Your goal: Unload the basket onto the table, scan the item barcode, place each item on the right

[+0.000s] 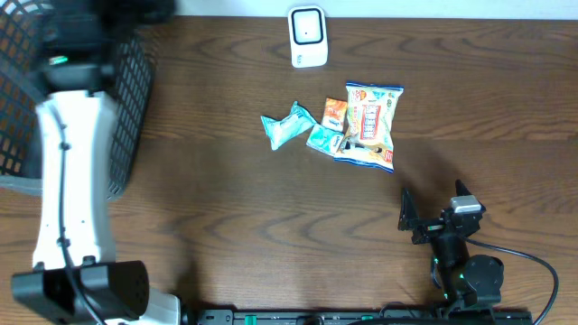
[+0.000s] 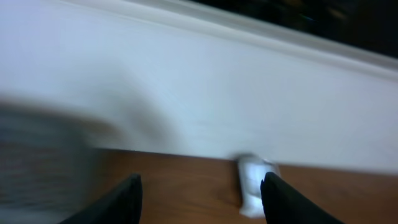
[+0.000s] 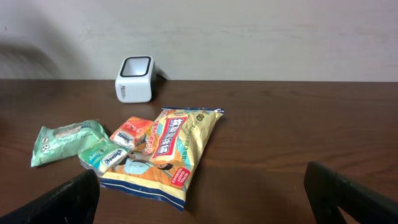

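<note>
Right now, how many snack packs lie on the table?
4. A teal pack at left, a small teal pack beside it, an orange pack behind that one, a yellow bag at right. The basket may hide more.

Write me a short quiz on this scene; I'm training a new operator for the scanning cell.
1. True or false: the scanner sits inside the basket.
2. Which lies nearest the right gripper? A) scanner B) yellow snack bag C) basket
3. How many snack packets lie on the table?
Key: 1 false, it stands on the table; 2 B; 3 four.
</note>
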